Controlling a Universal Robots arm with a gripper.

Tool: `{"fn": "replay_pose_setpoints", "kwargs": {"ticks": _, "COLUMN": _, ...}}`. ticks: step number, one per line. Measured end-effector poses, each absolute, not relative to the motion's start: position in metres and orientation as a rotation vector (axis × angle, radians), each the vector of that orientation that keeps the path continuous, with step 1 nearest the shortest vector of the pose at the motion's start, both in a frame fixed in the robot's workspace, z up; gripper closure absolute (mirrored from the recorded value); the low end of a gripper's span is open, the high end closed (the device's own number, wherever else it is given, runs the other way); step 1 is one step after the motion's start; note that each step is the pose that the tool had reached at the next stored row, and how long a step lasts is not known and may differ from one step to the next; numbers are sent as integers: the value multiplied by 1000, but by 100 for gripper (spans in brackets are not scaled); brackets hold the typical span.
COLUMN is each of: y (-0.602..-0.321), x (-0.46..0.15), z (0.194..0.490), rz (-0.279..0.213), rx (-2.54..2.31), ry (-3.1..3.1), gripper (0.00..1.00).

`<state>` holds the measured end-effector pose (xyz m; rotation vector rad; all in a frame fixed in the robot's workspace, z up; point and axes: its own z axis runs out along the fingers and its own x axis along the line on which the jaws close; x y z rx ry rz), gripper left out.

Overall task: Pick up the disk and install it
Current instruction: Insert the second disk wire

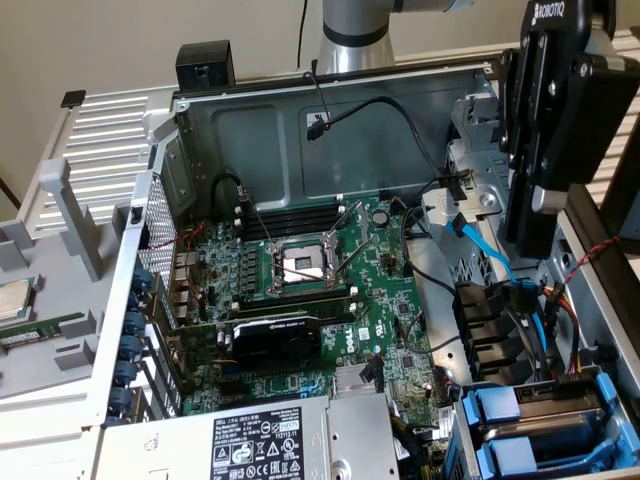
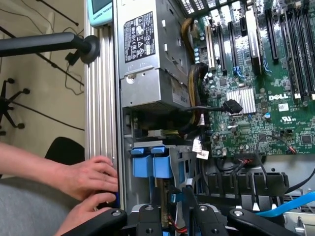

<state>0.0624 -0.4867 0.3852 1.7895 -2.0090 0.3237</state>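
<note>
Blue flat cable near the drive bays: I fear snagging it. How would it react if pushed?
Probably floppy: the blue cable hangs in a loose curve. Likely light, being thin and flat. It might tug where its upper end plugs in.

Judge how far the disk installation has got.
So far: two blue carriers sit in the drive bay; whether either holds the disk cannot be told. In hand: nothing; the gripper hangs open and empty above that bay, while a person's hands rest at the case edge. Left: a confirmed install.
</note>
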Motion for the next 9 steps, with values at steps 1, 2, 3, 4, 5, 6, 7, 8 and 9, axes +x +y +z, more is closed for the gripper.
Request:
{"fn": "replay_pose_setpoints", "kwargs": {"ticks": 1, "y": -488, "x": 62, "z": 384, "rz": 322, "rx": 1789, "ry": -2007, "gripper": 69}}
{"fn": "replay_pose_setpoints", "kwargs": {"ticks": 2, "y": -488, "x": 62, "z": 382, "rz": 320, "rx": 1789, "ry": -2006, "gripper": 69}}
{"fn": "replay_pose_setpoints", "kwargs": {"ticks": 3, "y": -489, "x": 62, "z": 380, "rz": 319, "rx": 1788, "ry": -2006, "gripper": 69}}
{"fn": "replay_pose_setpoints", "kwargs": {"ticks": 4, "y": -490, "x": 62, "z": 378, "rz": 317, "rx": 1788, "ry": -2005, "gripper": 69}}
{"fn": "replay_pose_setpoints", "kwargs": {"ticks": 5, "y": -490, "x": 62, "z": 376, "rz": 316, "rx": 1788, "ry": -2004, "gripper": 69}}
{"fn": "replay_pose_setpoints", "kwargs": {"ticks": 6, "y": -490, "x": 62, "z": 375, "rz": 315, "rx": 1787, "ry": -2003, "gripper": 69}}
{"fn": "replay_pose_setpoints", "kwargs": {"ticks": 7, "y": -491, "x": 62, "z": 373, "rz": 313, "rx": 1787, "ry": -2002, "gripper": 69}}
{"fn": "replay_pose_setpoints", "kwargs": {"ticks": 8, "y": -491, "x": 61, "z": 371, "rz": 313, "rx": 1787, "ry": -2001, "gripper": 69}}
{"fn": "replay_pose_setpoints", "kwargs": {"ticks": 9, "y": -491, "x": 61, "z": 369, "rz": 312, "rx": 1787, "ry": -2001, "gripper": 69}}
